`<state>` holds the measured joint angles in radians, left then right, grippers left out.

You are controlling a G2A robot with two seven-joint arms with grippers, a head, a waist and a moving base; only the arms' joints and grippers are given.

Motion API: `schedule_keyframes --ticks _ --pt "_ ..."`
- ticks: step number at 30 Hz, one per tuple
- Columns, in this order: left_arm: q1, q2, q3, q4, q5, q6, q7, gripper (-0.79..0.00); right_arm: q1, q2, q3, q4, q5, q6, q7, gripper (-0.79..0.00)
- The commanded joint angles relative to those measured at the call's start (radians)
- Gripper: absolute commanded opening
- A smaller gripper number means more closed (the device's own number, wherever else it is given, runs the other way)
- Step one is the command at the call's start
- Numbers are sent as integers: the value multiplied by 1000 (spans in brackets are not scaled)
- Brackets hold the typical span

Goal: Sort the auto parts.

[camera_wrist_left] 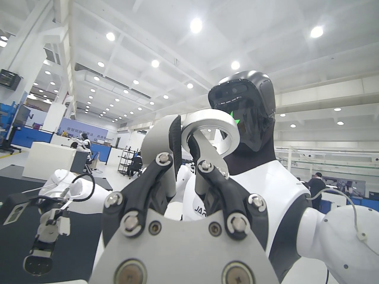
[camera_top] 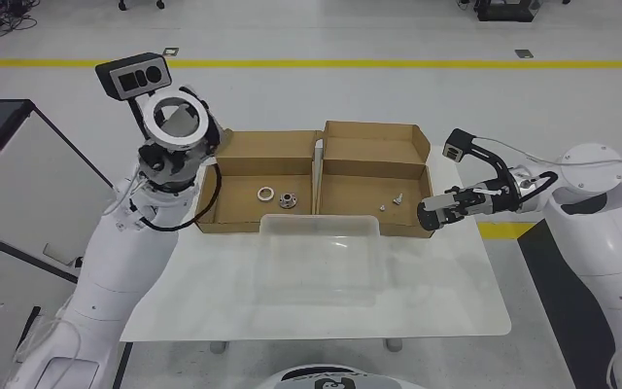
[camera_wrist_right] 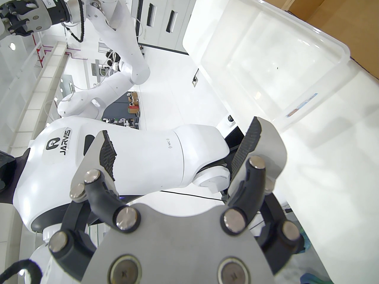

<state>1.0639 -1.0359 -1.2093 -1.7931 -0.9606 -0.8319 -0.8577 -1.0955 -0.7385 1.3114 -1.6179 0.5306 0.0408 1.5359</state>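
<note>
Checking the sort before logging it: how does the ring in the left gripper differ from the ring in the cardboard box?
The two rings are about the same size. One ring is held aloft, its rim pinched by the left gripper; the other ring lies flat in the cardboard box's left compartment, with nothing gripping it. Both are silvery metal rings.

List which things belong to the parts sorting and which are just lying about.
Job: silver metal ring, clamped in left gripper; brown two-compartment cardboard box; silver ring and grey flanged part in its left compartment; small screws in its right; clear plastic bin; open right gripper.
Lying about: white table; yellow floor stripe; square floor plates.
</note>
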Motion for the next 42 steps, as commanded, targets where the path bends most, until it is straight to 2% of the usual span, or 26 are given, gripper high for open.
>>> schedule_keyframes --ticks 1,4,9,12,18,22,26,29,35,42 --pt "-2 8 -23 31 133 94 -23 -785 0 0 0 0 0 0 0 0" --pt "18 10 -25 49 214 199 6 -785 0 0 0 0 0 0 0 0" --pt "33 4 -15 61 254 229 59 -785 0 0 0 0 0 0 0 0" --pt "-11 0 -14 106 317 252 71 -785 0 0 0 0 0 0 0 0" --pt "-112 -7 4 237 469 371 91 -785 0 0 0 0 0 0 0 0" --pt "-168 -1 20 301 697 421 39 -785 0 0 0 0 0 0 0 0" --pt "-186 8 29 335 877 500 -9 -785 0 0 0 0 0 0 0 0" --pt "-178 14 34 333 941 550 -50 -785 0 0 0 0 0 0 0 0" --pt "-201 24 47 346 1080 564 -135 -785 0 0 0 0 0 0 0 0" --pt "-334 17 128 451 1284 468 -207 -785 0 0 0 0 0 0 0 0"
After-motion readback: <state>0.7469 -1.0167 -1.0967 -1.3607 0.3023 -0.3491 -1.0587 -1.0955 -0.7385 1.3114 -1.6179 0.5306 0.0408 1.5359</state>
